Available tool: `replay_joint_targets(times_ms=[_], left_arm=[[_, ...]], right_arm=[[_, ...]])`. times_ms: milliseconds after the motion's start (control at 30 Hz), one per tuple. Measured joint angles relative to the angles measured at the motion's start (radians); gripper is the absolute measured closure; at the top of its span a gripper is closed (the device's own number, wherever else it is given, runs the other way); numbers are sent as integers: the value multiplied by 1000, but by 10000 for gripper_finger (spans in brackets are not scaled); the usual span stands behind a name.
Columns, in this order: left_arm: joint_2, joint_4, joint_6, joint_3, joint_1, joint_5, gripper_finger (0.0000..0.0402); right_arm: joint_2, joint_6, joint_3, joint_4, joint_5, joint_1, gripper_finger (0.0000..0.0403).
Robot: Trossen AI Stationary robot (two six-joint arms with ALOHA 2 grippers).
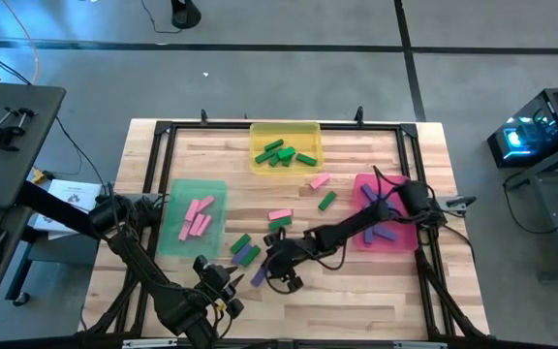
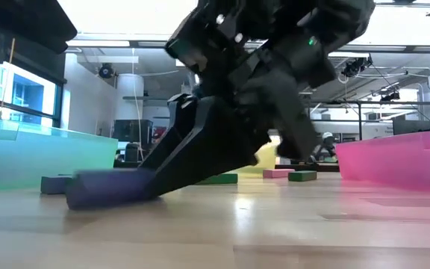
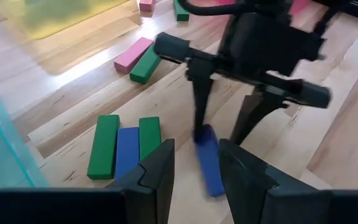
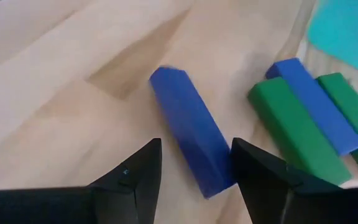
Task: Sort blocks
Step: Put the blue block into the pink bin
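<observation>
Right tool (image 4: pixel 194 171) fingers apart astride a blue block (image 4: pixel 191 140) lower centre of the bench (image 1: pixel 356 291), left tool (image 3: pixel 196 168) apart nearby, lower left.

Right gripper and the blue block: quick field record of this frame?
right gripper: open, fingers straddling blue block, not yet closed
blue block: flat on table, apart from green-blue-green trio
left gripper: open, waiting at near edge, aimed at same block
yellow tray: green blocks
green tray: pink blocks
pink tray: blue blocks
</observation>
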Motion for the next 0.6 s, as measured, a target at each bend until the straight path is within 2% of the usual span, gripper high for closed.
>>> replay_joint_targets(times_ms=[333, 500, 600], left_arm=[[0, 6, 6, 0, 0, 0, 291], [0, 7, 7, 0, 0, -1, 291], [0, 7, 7, 0, 0, -2, 291]], right_arm=[[41, 25, 2, 11, -39, -12, 235], [43, 80, 0, 39, -33, -11, 283], [44, 169, 0, 50, 31, -7, 325]])
